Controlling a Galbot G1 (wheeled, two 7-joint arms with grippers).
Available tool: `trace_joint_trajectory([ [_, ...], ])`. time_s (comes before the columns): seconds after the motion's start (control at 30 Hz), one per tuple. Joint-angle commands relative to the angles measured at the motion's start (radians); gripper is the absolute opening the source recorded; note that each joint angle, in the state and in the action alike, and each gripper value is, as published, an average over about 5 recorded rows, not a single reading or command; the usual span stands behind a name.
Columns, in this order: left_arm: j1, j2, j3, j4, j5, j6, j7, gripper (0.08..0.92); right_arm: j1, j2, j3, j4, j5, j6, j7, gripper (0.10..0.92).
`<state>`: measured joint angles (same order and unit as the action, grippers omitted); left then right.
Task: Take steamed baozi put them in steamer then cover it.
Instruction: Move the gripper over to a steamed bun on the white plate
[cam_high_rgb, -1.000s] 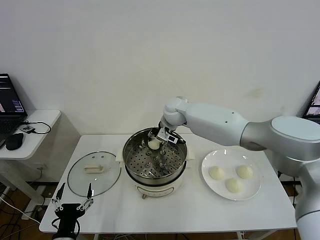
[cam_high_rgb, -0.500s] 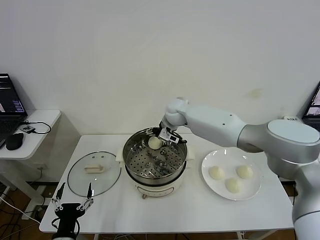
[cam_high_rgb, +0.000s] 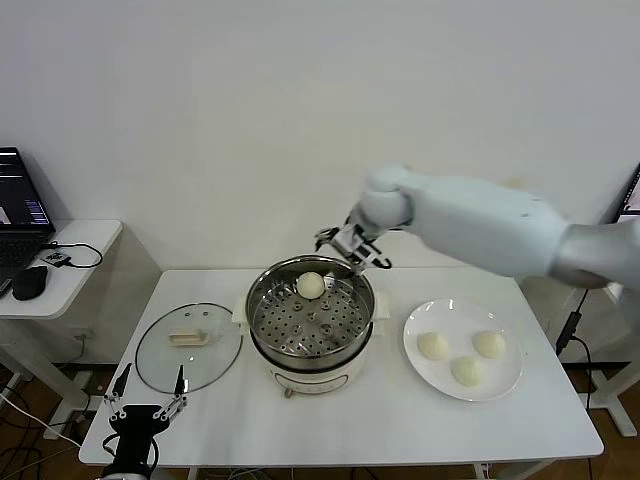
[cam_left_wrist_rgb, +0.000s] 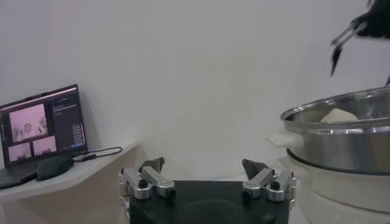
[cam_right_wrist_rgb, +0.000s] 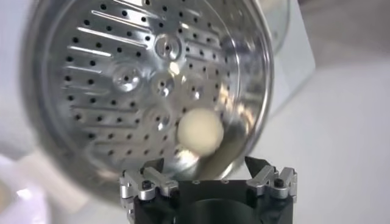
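The steamer (cam_high_rgb: 262, 300) stands mid-table, its perforated tray (cam_right_wrist_rgb: 122, 73) bare except for one steamed baozi (cam_high_rgb: 311, 285) lying near the far wall. My right gripper (cam_high_rgb: 352, 245) hangs open just above and behind the steamer's far rim, apart from that baozi (cam_right_wrist_rgb: 200, 131); nothing sits between its fingers (cam_right_wrist_rgb: 205, 164). Three more baozi (cam_high_rgb: 433, 346), (cam_high_rgb: 489, 343), (cam_high_rgb: 467, 370) rest on the white plate (cam_high_rgb: 455, 315) to the right. My left gripper (cam_high_rgb: 148, 395) waits open at the table's front left corner, empty (cam_left_wrist_rgb: 204, 164), with the steamer (cam_left_wrist_rgb: 341, 131) off to its side.
The glass lid (cam_high_rgb: 188, 347) with its cream handle lies flat on the table left of the steamer. A side table with a laptop (cam_high_rgb: 18, 210), mouse and cable stands further left. The left gripper hangs at the table's front edge.
The right gripper opened and let go of the baozi, which stays on the tray's far side. It then rose up and back out of the steamer. The left arm has not moved.
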<state>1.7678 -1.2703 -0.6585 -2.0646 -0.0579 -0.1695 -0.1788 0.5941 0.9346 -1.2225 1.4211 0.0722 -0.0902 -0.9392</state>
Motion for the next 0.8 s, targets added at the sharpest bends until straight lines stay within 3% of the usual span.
trace_joint_trajectory([
  [0.03,-0.007,0.013,-0.011,0.000,-0.010,0.004,0.004,0.823,0.022,-0.416,0.015,0.272,0.115,-0.247,-0.011,0.823],
  [0.37,-0.025,0.015,-0.011,0.016,-0.007,0.013,0.011,0.823,-0.270,-0.543,0.175,0.263,0.018,-0.270,0.020,0.823],
  [0.8,-0.017,0.009,-0.032,0.010,-0.004,0.026,0.017,0.823,-0.582,-0.441,0.357,0.094,-0.106,-0.247,0.022,0.823],
])
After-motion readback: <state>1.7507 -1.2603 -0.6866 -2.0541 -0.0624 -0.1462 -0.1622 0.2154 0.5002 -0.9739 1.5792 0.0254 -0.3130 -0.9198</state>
